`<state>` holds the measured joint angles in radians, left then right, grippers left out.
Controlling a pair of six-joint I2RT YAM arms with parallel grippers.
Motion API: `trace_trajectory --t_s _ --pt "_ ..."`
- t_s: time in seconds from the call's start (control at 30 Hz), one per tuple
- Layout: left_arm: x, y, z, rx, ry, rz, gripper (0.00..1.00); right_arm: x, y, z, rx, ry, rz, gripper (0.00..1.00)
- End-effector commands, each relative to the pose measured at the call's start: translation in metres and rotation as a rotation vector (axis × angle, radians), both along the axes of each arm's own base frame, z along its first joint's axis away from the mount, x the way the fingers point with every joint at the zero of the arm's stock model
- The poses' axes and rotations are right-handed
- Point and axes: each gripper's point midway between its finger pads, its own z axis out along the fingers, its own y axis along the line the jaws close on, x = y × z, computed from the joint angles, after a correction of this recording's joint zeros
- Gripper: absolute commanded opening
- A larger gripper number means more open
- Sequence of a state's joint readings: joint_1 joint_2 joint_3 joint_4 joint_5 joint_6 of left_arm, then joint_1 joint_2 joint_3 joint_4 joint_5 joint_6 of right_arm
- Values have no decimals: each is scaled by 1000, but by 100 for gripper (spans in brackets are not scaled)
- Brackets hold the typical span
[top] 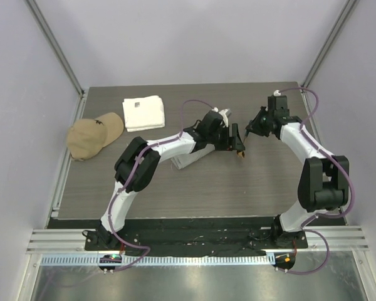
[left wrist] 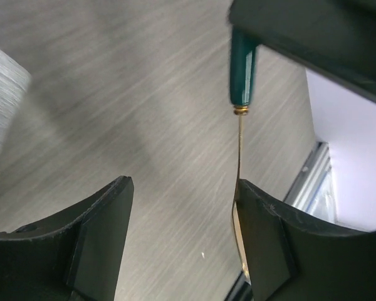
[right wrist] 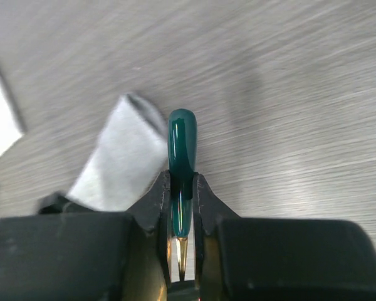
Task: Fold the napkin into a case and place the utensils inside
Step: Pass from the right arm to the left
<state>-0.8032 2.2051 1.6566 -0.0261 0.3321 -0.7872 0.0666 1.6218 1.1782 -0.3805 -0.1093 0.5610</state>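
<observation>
Now, right gripper (right wrist: 182,210): pressed together on the teal-handled utensil (right wrist: 182,150), pinching the handle near its thin end. The round end of the handle sticks out beyond the jaws.
Left gripper (left wrist: 182,241): jaws spread wide and holding nothing between them, with bare table (left wrist: 113,94) showing in the gap.
Utensil, left wrist view: it hangs from the right gripper at the upper right of the frame, and the thin golden shaft runs down from the teal handle. The shaft lies close along the inner face of the jaw at the lower right. I cannot tell if it touches that jaw.
Utensil, top view: it is in the air just right of the centre of the frame, between the two grippers, which stand near each other.
Napkin (top: 189,158): grey cloth lying folded on the table a little left of centre, partly hidden under the left arm (top: 175,145). In the right wrist view it lies just left of the teal handle.
White towel (top: 144,113): folded square in the upper left part of the table, well apart from the napkin.
Tan cap (top: 94,135): at the left edge of the table, just beside the towel.
Other utensils: I cannot make them out in these views.
</observation>
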Motion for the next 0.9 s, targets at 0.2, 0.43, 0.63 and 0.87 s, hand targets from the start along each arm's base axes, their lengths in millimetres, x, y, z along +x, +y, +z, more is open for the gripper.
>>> trace_trajectory --t_s 0.2,0.43,0.63,0.87 --pt "-39 2 19 -103 71 -72 59 -9 24 33 81 -143 -39 1" --pt "-53 17 23 -110 124 -33 46 -16 21 35 69 -166 -73 1" --pt "-65 25 29 -135 160 -6 48 -19 19 38 51 -179 -83 1" --pt "-63 29 34 -128 141 27 43 -21 27 37 77 -185 -85 1"
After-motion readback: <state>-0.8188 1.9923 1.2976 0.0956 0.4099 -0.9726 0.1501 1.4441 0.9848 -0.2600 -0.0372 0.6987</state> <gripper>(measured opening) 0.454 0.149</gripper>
